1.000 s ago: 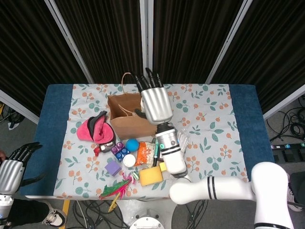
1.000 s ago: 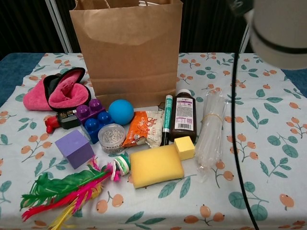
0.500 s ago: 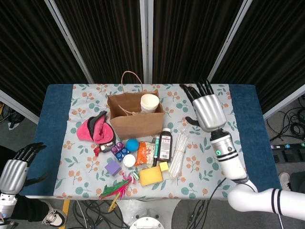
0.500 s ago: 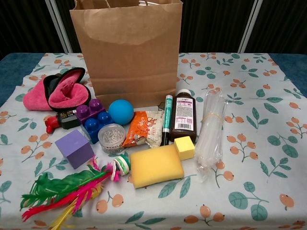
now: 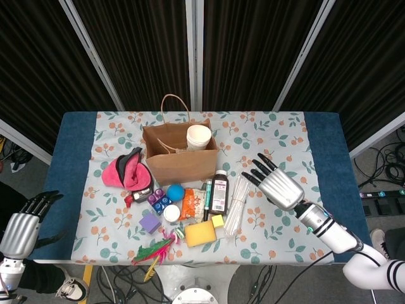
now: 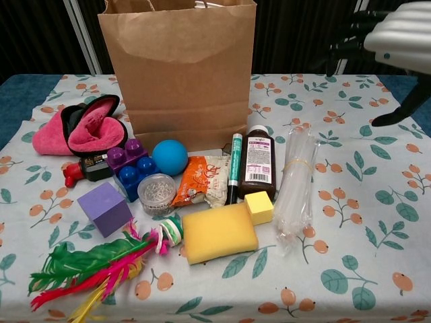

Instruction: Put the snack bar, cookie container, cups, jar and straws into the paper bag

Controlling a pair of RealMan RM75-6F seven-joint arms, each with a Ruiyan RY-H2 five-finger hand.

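Observation:
The brown paper bag (image 5: 180, 158) (image 6: 178, 67) stands open at the table's back middle, with stacked white cups (image 5: 199, 136) showing inside it. A clear bundle of straws (image 5: 235, 204) (image 6: 296, 185) lies in front and to the right of the bag. The orange snack bar (image 5: 192, 202) (image 6: 202, 188) and a small clear jar (image 5: 171, 213) (image 6: 157, 194) lie in front of the bag. My right hand (image 5: 275, 185) (image 6: 401, 37) hovers just right of the straws, fingers spread and holding nothing. My left hand (image 5: 19, 225) hangs empty off the table's left front corner.
A brown bottle (image 6: 258, 161), green marker (image 6: 235, 165), yellow sponge (image 6: 219, 232), blue ball (image 6: 170, 156), toy bricks (image 6: 131, 168), purple block (image 6: 104, 207), feathers (image 6: 94, 266) and a pink cloth (image 6: 84, 131) crowd the front left. The floral cloth (image 5: 285, 145) covers the table.
My right hand left the spot above the bag, swung right, then came down and forward to beside the straws. The cups now show inside the bag. The left hand barely moved.

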